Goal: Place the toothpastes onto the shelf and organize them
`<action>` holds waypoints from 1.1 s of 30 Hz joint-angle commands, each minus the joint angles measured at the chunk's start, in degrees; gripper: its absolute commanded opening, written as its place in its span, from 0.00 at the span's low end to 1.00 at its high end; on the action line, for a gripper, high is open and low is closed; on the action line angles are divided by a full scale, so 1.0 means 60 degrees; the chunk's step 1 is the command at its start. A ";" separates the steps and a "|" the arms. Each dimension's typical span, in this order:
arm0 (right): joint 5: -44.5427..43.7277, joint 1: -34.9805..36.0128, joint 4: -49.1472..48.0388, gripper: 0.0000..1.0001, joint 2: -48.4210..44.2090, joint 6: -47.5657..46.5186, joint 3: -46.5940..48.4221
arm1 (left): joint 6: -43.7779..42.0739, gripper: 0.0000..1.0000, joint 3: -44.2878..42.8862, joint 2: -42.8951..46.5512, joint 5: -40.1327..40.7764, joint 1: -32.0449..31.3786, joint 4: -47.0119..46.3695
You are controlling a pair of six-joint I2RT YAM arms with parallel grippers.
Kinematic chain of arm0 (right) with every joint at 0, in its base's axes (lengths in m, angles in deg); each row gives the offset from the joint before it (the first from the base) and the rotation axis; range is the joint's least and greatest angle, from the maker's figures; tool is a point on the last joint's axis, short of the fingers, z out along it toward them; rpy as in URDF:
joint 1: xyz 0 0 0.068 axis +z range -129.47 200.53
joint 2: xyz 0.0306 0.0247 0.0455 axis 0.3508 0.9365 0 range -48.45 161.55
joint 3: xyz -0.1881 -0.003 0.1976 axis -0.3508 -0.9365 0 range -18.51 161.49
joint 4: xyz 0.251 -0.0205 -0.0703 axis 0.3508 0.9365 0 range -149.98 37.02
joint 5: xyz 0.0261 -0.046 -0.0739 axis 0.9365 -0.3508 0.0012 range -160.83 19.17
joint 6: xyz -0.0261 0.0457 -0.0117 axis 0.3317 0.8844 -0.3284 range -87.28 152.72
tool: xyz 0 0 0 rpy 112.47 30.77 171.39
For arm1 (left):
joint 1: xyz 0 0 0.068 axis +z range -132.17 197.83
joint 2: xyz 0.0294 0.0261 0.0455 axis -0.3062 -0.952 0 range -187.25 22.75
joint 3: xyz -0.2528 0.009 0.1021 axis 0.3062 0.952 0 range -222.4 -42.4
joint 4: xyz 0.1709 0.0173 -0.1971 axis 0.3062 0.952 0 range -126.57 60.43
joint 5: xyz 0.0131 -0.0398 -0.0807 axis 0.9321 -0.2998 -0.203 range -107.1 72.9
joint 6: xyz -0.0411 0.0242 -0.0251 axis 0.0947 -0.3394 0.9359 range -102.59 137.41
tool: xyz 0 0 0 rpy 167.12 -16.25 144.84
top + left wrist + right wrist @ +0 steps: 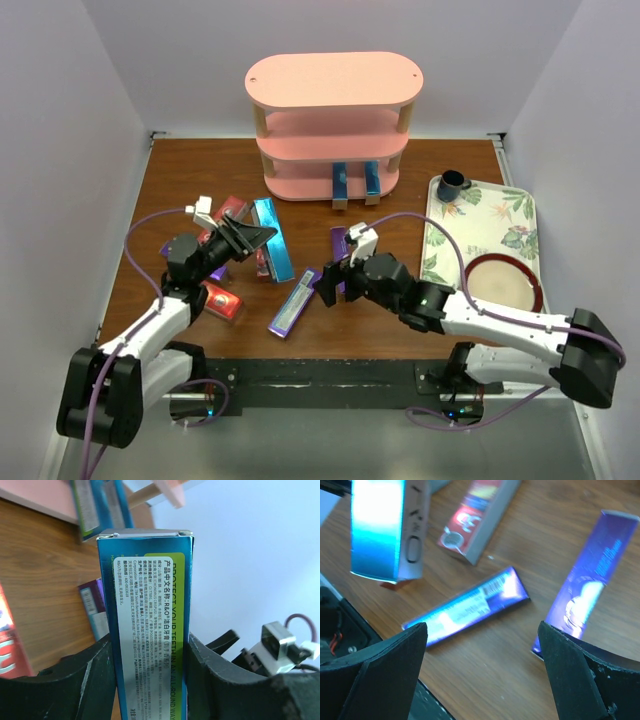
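My left gripper (247, 238) (150, 680) is shut on a shiny blue toothpaste carton (272, 245) (150, 620), which is lifted off the left of the table with its long side clamped between both fingers. Two more blue cartons (355, 182) stand on the bottom tier of the pink shelf (330, 80). My right gripper (328, 283) (482, 675) hangs open over bare wood, between a flat purple carton (295, 308) (470, 607) and another purple one (339, 245) (590, 585). Red cartons (222, 302) (480, 515) lie near the left arm.
A floral tray (500, 215) at the right holds a dark cup (452, 185) and a red-rimmed plate (505, 283). A third purple carton (215, 272) is partly hidden under the left arm. White walls close in the table on three sides.
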 commanded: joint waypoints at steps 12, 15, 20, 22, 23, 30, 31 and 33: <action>-0.2335 0.2116 -0.3778 0.94 0.1981 -0.1431 0.1483 | 0.1773 0.36 0.0341 0.0152 -0.0036 0.0033 -0.2674; -0.2277 0.2277 -0.3823 0.93 0.2275 -0.1578 0.1864 | 0.1802 0.36 0.0385 0.0181 0.0051 0.0033 -0.2674; -0.2788 0.2365 -0.3720 0.90 0.2978 -0.1651 0.2406 | 0.1919 0.36 0.0400 0.0181 0.0037 0.0033 -0.2792; -0.2906 0.2394 -0.3750 0.88 0.3154 -0.1680 0.2523 | 0.1948 0.36 0.0400 0.0211 0.0022 0.0033 -0.2806; -0.3051 0.2409 -0.3779 0.86 0.3315 -0.1695 0.2553 | 0.1977 0.36 0.0414 0.0225 0.0008 0.0033 -0.2806; -0.3506 0.2497 -0.3867 0.64 0.3858 -0.1827 0.2861 | 0.2110 0.37 0.0517 0.0386 0.0095 0.0033 -0.2748; -0.3550 0.2511 -0.3939 0.61 0.3887 -0.1813 0.2832 | 0.2110 0.37 0.0517 0.0401 0.0095 0.0033 -0.2675; -0.3638 0.2526 -0.4028 0.46 0.3931 -0.1798 0.2832 | 0.2066 0.40 0.0517 0.0387 0.0052 0.0033 -0.2660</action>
